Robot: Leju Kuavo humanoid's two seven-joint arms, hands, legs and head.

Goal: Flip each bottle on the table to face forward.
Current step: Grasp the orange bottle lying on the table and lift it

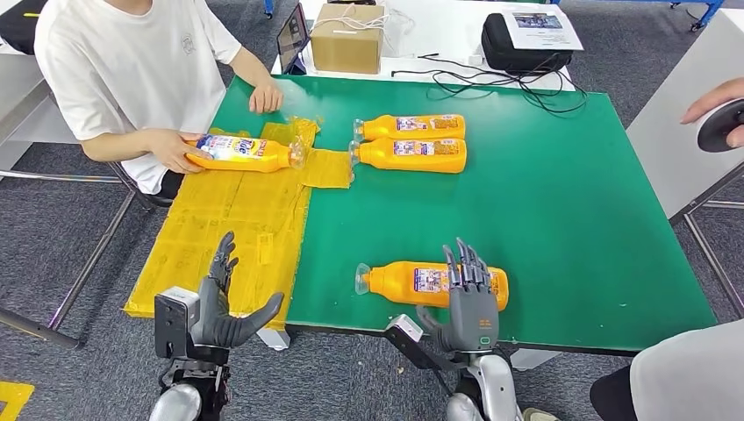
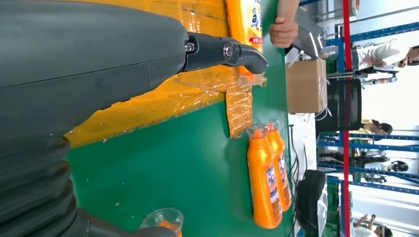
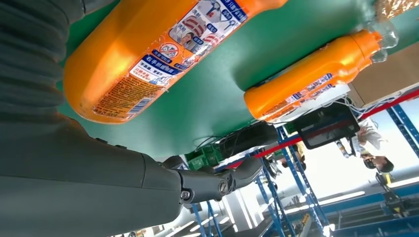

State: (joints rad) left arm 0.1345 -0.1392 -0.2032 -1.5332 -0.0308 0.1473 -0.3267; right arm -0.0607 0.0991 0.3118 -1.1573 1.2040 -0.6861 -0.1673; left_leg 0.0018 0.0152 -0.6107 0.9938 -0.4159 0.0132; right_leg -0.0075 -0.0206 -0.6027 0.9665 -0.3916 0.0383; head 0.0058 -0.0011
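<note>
Orange bottle (image 1: 430, 283) lies on its side, back label up, clear cap.

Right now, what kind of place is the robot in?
Probably a workshop or test lab. Orange bottles lie on a green table, tall blue racks stand behind it, and a cardboard box with loose cables sits on a white table.
</note>
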